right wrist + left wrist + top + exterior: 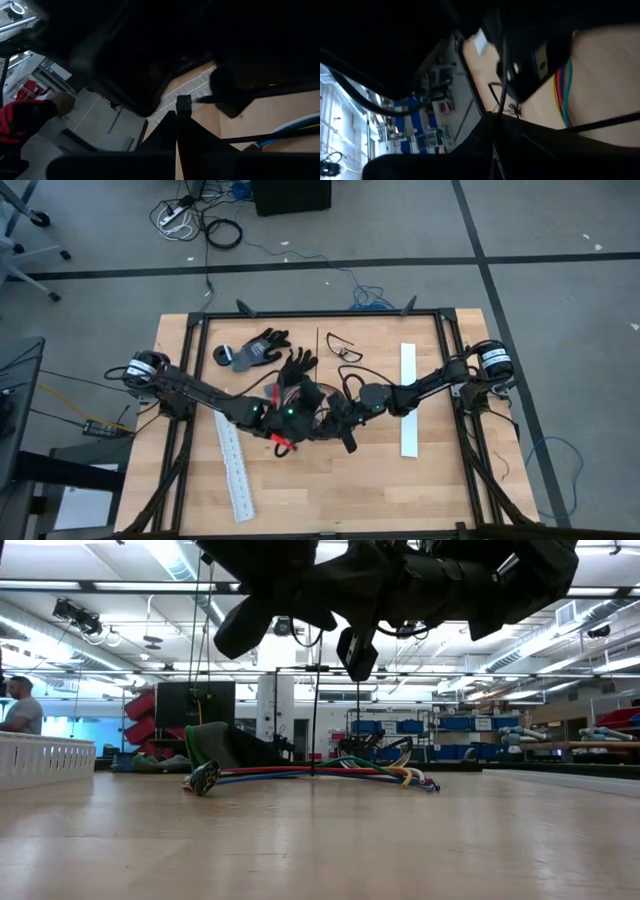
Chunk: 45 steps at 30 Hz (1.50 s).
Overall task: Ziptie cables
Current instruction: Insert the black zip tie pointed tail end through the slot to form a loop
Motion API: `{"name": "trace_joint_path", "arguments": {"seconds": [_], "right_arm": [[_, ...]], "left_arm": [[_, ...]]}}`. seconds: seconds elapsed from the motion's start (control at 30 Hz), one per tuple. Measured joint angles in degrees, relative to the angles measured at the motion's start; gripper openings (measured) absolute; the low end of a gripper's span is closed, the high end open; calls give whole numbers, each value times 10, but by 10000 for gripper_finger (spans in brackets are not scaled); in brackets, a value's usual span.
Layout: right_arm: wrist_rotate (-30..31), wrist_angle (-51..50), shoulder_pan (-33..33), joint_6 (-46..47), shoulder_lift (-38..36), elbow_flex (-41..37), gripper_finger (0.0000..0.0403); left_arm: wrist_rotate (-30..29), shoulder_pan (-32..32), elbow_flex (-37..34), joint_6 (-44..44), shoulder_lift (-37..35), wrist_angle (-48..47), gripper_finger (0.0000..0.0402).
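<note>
The cables [330, 773] lie flat on the tabletop [320, 840] beside the black glove [258, 350], their long axis running across the low view with the loose ends fanned to one side. Above them both arms reach inward and meet over the bundle. The left claw [285, 420] and right claw [345, 420] hang well above the cables, each pinched narrow, fingers together, with a thin black zip tie running from them.

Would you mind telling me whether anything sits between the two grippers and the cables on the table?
A thin black zip tie does. In the low view the cables lie flat on the table, and both arms hang above them with the zip tie running down beneath. From above, the left gripper and right gripper meet over the bundle.
</note>
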Motion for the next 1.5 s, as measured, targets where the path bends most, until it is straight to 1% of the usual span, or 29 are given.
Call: {"name": "trace_joint_path", "arguments": {"seconds": [0.23,0.6,1.03,1.27,1.5], "right_arm": [[-4,4,3,1,0,0,0],[-3,14,4,3,0,0,0],[1,15,4,19,0,0,0],[0,22,9,55,0,0,0],[-12,24,12,87,0,0,0]], "left_arm": [[-22,-25,0,42,0,47,0],[-55,-52,0,44,0,48,0],[-72,-65,0,46,0,60,0],[-100,-65,0,74,0,60,0],[-104,-74,0,73,0,68,0]]}}
